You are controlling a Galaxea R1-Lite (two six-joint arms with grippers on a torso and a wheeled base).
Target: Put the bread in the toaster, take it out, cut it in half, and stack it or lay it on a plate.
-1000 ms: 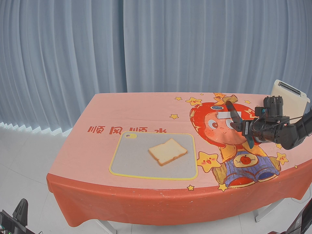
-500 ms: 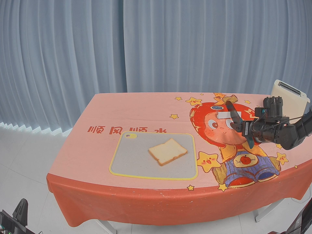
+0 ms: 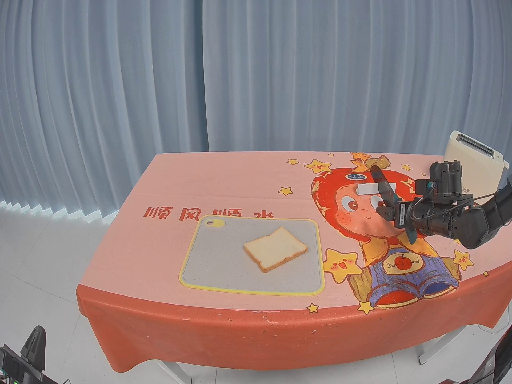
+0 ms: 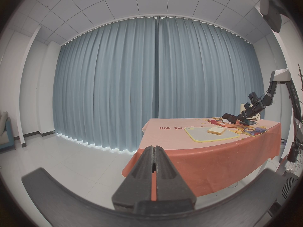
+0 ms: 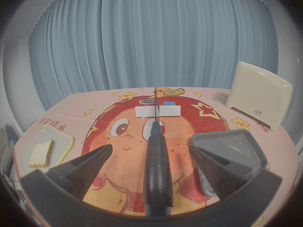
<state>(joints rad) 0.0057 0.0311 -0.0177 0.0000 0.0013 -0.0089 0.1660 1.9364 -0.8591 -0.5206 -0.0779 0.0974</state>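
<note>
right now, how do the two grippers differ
The left gripper is shut and empty; the right gripper is open, straddling a knife's handle. The left gripper sits low, away from the table; the right gripper is above the table, near the toaster. Both are dark.

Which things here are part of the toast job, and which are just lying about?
Job: bread, cutting board, toaster, knife, grey tray.
Lying about: white block at the knife's blade, tablecloth, curtain.
</note>
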